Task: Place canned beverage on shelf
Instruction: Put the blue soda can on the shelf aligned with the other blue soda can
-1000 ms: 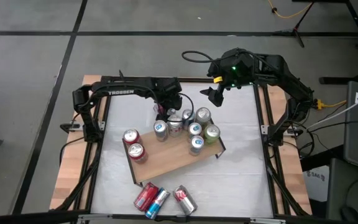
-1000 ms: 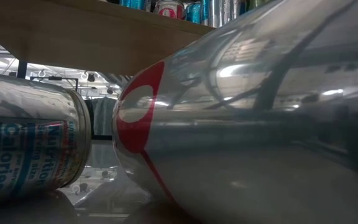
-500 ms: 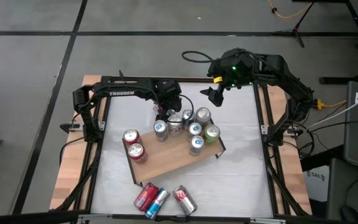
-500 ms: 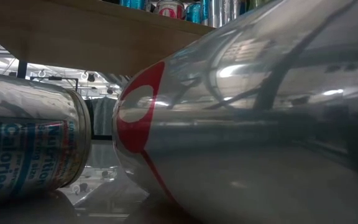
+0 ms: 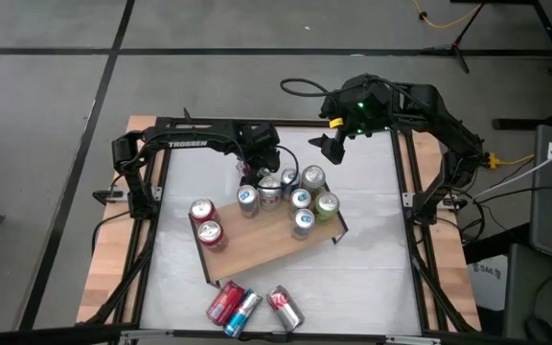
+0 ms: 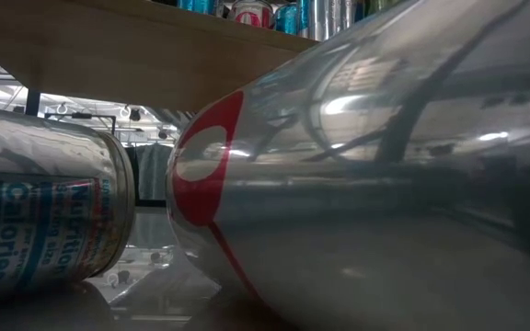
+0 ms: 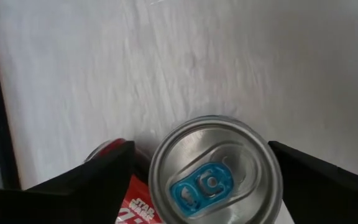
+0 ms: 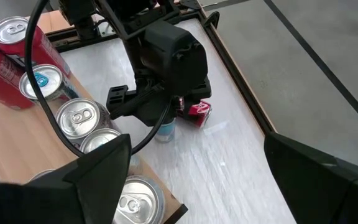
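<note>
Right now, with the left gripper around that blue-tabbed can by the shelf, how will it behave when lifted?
The can stands upright between the open fingers of the left gripper, so it should lift cleanly. Its smooth metal may slip. The tab looks unopened, so it's probably full and heavy, and may tip if nudged.

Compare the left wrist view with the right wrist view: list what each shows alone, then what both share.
Left wrist view only: the silver can's top with its blue tab, seen from straight above between the left gripper's open fingers.

Right wrist view only: the left arm's wrist from outside, the shelf with cans standing on it, and the open right gripper held high.

Both: the white tabletop, that can, and a red can lying beside it.
</note>
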`<action>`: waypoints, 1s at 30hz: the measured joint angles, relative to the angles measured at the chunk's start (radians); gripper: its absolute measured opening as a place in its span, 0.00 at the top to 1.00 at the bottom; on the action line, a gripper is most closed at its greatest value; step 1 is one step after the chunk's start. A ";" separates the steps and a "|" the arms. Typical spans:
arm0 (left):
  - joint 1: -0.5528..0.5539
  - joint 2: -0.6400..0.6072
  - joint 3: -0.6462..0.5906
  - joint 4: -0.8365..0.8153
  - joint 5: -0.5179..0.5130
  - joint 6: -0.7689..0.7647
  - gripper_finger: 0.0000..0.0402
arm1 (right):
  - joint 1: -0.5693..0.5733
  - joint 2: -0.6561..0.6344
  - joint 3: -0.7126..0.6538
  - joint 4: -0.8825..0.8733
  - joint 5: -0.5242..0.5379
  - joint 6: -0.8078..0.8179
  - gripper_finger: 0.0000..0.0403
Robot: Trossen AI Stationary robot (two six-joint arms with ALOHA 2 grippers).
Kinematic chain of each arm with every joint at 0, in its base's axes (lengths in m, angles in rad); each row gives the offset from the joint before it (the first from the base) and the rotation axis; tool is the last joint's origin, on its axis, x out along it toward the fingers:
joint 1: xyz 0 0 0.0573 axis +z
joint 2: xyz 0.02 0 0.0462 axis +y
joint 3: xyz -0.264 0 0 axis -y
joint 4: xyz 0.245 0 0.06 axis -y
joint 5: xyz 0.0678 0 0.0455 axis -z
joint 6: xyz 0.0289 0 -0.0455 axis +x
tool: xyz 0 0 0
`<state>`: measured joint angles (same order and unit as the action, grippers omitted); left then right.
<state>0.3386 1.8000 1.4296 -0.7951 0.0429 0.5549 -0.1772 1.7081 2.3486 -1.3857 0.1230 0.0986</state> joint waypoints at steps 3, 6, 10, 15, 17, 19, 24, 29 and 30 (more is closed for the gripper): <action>0.000 0.000 0.000 0.000 -0.012 -0.001 0.18 | 0.000 0.000 0.000 0.000 0.000 0.000 0.12; 0.000 0.000 0.000 0.000 -0.022 -0.001 0.24 | 0.000 0.000 0.000 0.000 0.000 0.000 0.12; 0.000 0.000 0.000 0.000 -0.023 -0.002 0.34 | 0.000 0.000 0.000 0.000 0.000 0.000 0.12; 0.000 0.000 0.000 0.000 -0.021 -0.003 0.44 | 0.000 0.000 0.000 0.000 0.000 0.000 0.12; 0.000 0.000 0.000 0.000 -0.021 -0.003 0.46 | 0.000 0.000 0.000 0.000 0.000 0.000 0.12; 0.000 0.000 0.000 0.000 -0.021 -0.003 0.46 | 0.000 0.000 0.000 0.000 0.000 0.000 0.12; 0.000 0.000 0.000 0.000 -0.021 -0.003 0.46 | 0.000 0.000 0.000 0.000 0.000 0.000 0.12; 0.000 -0.002 0.000 -0.001 -0.022 -0.003 0.46 | 0.000 0.000 0.000 0.000 0.000 0.000 0.12; 0.000 -0.004 0.000 -0.002 -0.023 -0.003 0.46 | 0.000 0.000 0.000 0.000 0.000 0.000 0.12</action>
<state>0.3386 1.7959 1.4300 -0.7973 0.0199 0.5522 -0.1772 1.7081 2.3486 -1.3861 0.1230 0.0985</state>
